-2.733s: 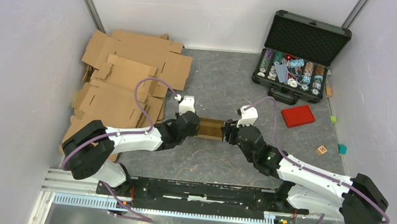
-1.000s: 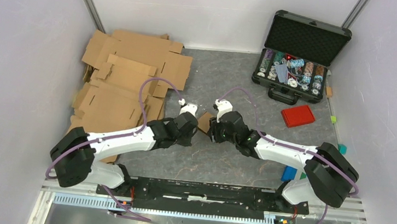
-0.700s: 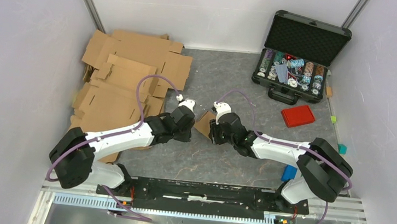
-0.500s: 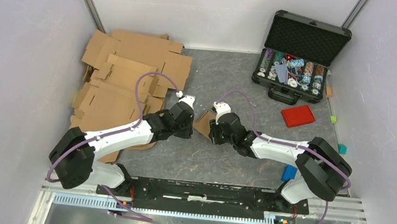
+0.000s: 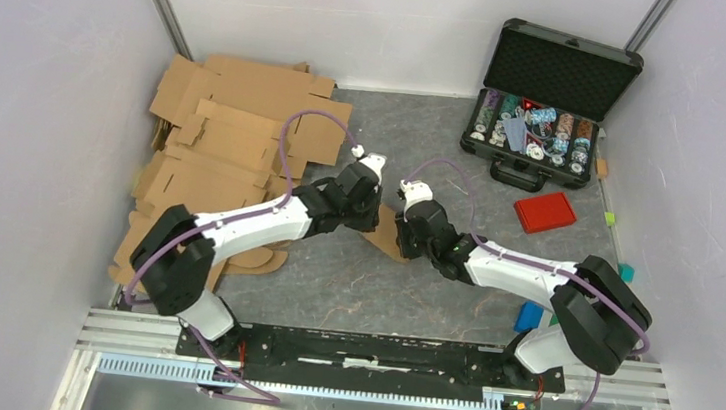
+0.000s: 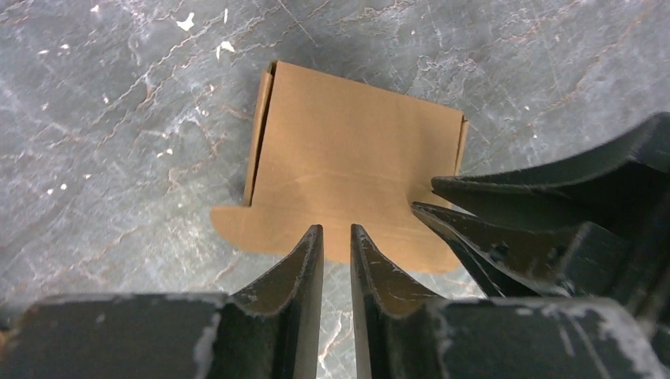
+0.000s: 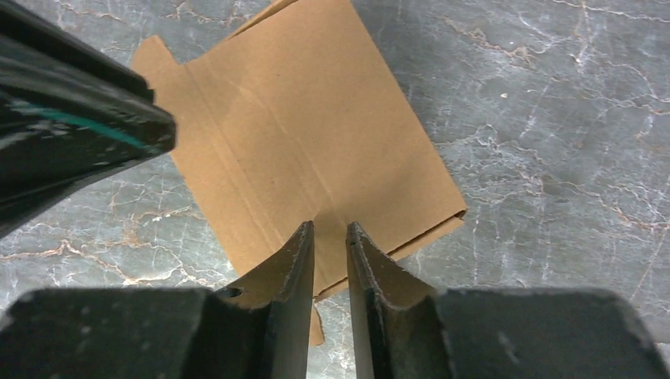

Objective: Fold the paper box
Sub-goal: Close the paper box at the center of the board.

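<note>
The paper box (image 5: pixel 388 240) is a small folded box of brown cardboard with its lid down, lying on the grey table between the two arms. In the left wrist view the paper box (image 6: pixel 355 170) shows a rounded flap at its near edge. My left gripper (image 6: pixel 336 230) hovers over that edge with a narrow gap and nothing between its fingers. My right gripper (image 7: pixel 329 227) stands over a side edge of the box (image 7: pixel 308 142), also narrowly open and empty. From above, the left gripper (image 5: pixel 374 218) and right gripper (image 5: pixel 406 237) nearly meet over the box. Whether the tips touch it I cannot tell.
A heap of larger cardboard sheets (image 5: pixel 228 152) fills the left side, some under the left arm. An open black case (image 5: pixel 549 112) of chips stands at the back right, with a red lid (image 5: pixel 545 212) in front of it. Small blocks (image 5: pixel 529 316) lie near the right arm.
The left gripper has swung back and to the right, over the box. The box stood tilted between the grippers and now lies flat. The right jaws have narrowed.
</note>
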Available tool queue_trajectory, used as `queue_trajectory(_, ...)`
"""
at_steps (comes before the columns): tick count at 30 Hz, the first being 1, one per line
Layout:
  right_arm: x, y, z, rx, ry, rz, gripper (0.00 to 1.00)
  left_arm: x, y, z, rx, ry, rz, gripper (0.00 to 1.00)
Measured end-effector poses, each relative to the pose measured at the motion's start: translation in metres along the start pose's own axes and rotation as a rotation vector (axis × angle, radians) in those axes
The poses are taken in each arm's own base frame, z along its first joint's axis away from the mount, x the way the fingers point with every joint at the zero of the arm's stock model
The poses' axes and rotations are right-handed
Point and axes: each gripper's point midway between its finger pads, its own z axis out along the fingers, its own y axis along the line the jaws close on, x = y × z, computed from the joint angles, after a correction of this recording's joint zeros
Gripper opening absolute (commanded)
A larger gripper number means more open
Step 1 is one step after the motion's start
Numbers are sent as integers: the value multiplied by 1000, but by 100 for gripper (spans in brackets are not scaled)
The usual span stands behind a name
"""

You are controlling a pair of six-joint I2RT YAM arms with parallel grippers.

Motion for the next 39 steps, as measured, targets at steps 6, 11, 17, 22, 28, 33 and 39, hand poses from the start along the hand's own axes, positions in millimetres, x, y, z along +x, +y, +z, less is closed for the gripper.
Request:
queue_trajectory(6, 0, -6, 0, 14, 3, 10, 19, 20, 2, 37, -17, 92, 34, 17)
queue_trajectory(11, 8, -6, 1, 7, 19, 11, 15, 37, 6, 52, -28, 152, 40, 16)
queue_trajectory(17, 11, -4, 4, -5, 19, 16, 17, 36, 3, 56, -19, 153, 38, 15)
queue_trajectory(22, 10, -5, 1, -5, 20, 11, 26, 34, 3, 55, -14, 150, 36, 16)
queue_trajectory(28, -1, -14, -10, 18, 14, -16, 35, 29, 2, 42, -3, 125, 34, 21)
queue_trajectory(33, -21, -26, -10, 37, -14, -6, 58, 18, 0, 25, 11, 80, 30, 22)
queue_trajectory(39, -38, -28, 2, 10, 2, -38, 85, 22, 2, 23, 11, 82, 30, 20)
